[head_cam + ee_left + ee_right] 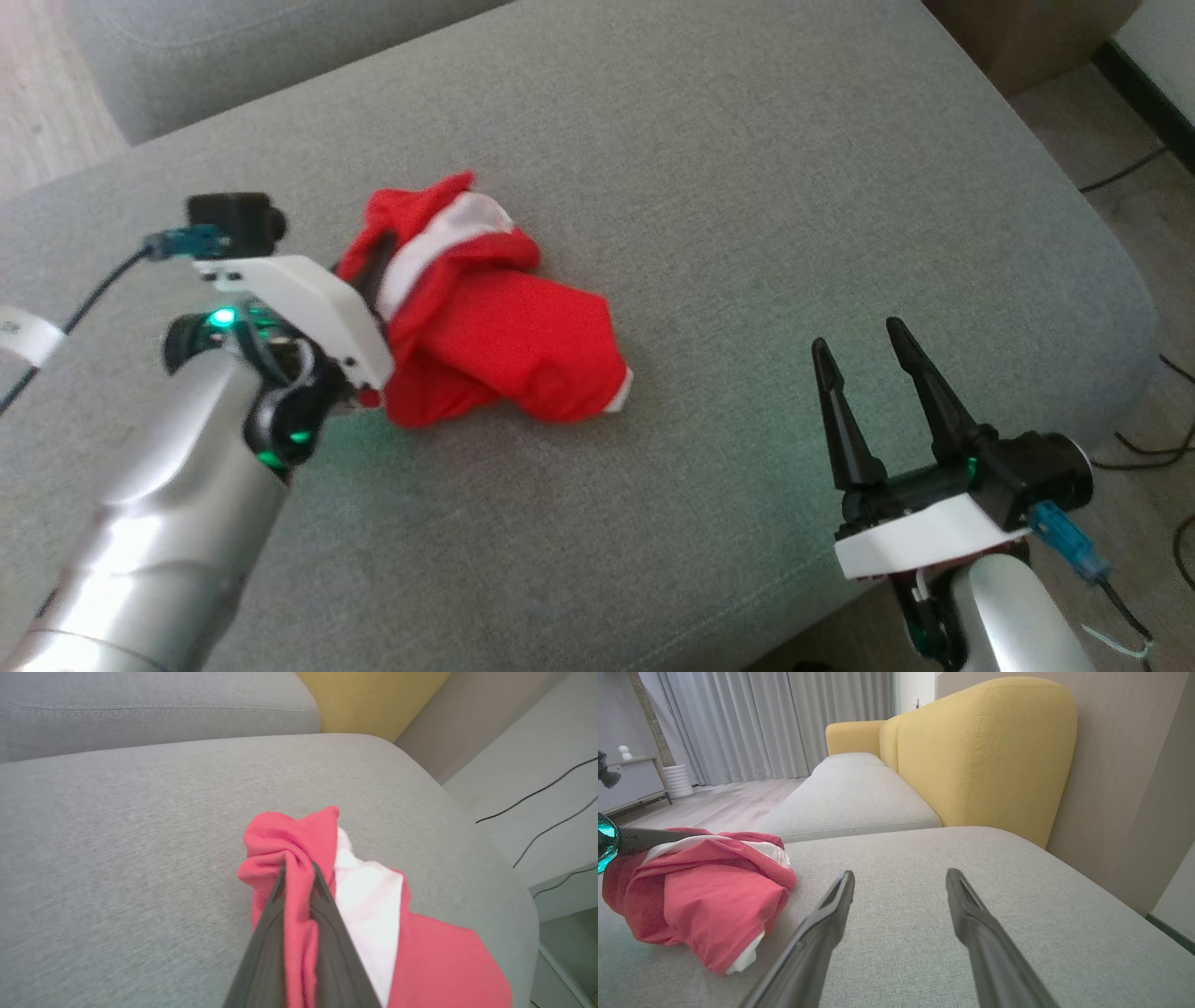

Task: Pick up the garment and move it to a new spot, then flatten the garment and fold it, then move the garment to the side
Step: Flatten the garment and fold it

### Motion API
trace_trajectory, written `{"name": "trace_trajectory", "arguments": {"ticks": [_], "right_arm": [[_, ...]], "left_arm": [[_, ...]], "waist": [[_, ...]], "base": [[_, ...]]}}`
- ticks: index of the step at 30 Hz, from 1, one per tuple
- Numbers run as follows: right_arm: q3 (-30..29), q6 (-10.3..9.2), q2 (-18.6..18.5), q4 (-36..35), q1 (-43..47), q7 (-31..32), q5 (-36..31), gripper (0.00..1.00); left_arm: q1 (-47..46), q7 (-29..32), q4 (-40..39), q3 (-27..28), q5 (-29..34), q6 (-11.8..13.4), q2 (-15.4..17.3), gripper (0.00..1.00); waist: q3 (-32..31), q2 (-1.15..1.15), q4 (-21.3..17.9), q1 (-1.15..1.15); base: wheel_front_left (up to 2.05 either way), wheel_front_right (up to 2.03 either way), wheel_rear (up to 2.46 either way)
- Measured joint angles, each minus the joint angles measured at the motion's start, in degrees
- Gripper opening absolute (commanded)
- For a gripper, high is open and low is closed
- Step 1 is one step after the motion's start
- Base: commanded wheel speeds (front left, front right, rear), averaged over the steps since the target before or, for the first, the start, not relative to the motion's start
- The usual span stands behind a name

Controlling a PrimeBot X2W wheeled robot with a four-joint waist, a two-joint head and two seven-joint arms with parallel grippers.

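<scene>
Red garment (513,345) (white trim) on grey cushion (747,187); left jaws clamped on it, right jaws apart.

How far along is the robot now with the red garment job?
Done: the left gripper is shut on a fold of the garment. In hand: the pickup; most of the garment lies crumpled on the cushion. Left: moving it to a new spot, flattening, folding and setting it aside. The right gripper is open and apart from the garment.
</scene>
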Motion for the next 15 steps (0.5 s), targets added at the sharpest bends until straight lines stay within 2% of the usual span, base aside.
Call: {"name": "trace_trajectory", "arguments": {"ticks": [4, 5, 6, 7, 8, 9, 10, 15], "right_arm": [[0.3, 0.0, 0.0, -0.04, -0.48, 0.0, 0.04, 1.0], [0.37, 0.0, 0.0, -0.05, -0.7, -0.01, 0.13, 1.0], [0.43, 0.0, 0.0, -0.07, -0.9, 0.0, 0.42, 1.0], [0.45, 0.0, 0.0, -0.09, -0.99, 0.0, 0.54, 1.0], [0.45, 0.0, 0.0, -0.09, -1.01, 0.0, 0.54, 1.0], [0.46, 0.0, 0.0, -0.09, -1.01, 0.0, 0.54, 1.0], [0.43, 0.0, 0.0, -0.09, -1.01, 0.0, 0.54, 1.0], [0.43, 0.0, 0.0, -0.07, -1.03, 0.0, 0.53, 1.0]], "left_arm": [[-0.87, -1.13, 3.76, 1.03, 0.1, 1.67, 0.8, 0.0], [-1.02, -1.57, 4.74, 1.1, 0.33, 2.05, 1.03, 0.07], [-1.17, -2.14, 5.73, 1.23, 0.68, 2.36, 1.16, 0.26], [-1.41, -2.83, 6.62, 1.42, 1.0, 2.61, 1.23, 0.32], [-1.68, -3.7, 7.36, 1.57, 1.33, 2.63, 1.26, 0.44], [-1.97, -4.58, 7.93, 1.77, 1.68, 2.83, 1.25, 0.88], [-2.28, -5.83, 8.45, 2.08, 1.88, 3.08, 1.2, 1.0], [-3.8, -14.22, 11.29, 2.65, 5.16, 4.85, 1.51, 1.0]], "waist": [[0.95, 0.0, -0.17, 0.0], [1.13, 0.0, -0.17, 0.0], [1.27, 0.0, -0.16, 0.0], [1.39, 0.0, -0.11, 0.0], [1.49, 0.0, -0.03, 0.0], [1.57, 0.0, 0.08, 0.0], [1.61, 0.0, 0.25, 0.0], [1.32, 0.0, 1.24, 0.0]], "base": [[0.0, 0.0, 0.0], [0.0, 0.0, 0.0], [0.0, 0.0, 0.0], [0.0, 0.0, 0.0], [0.0, 0.0, 0.0], [0.0, 0.0, 0.0], [0.0, 0.0, 0.0], [0.0, 0.0, 0.0]]}}
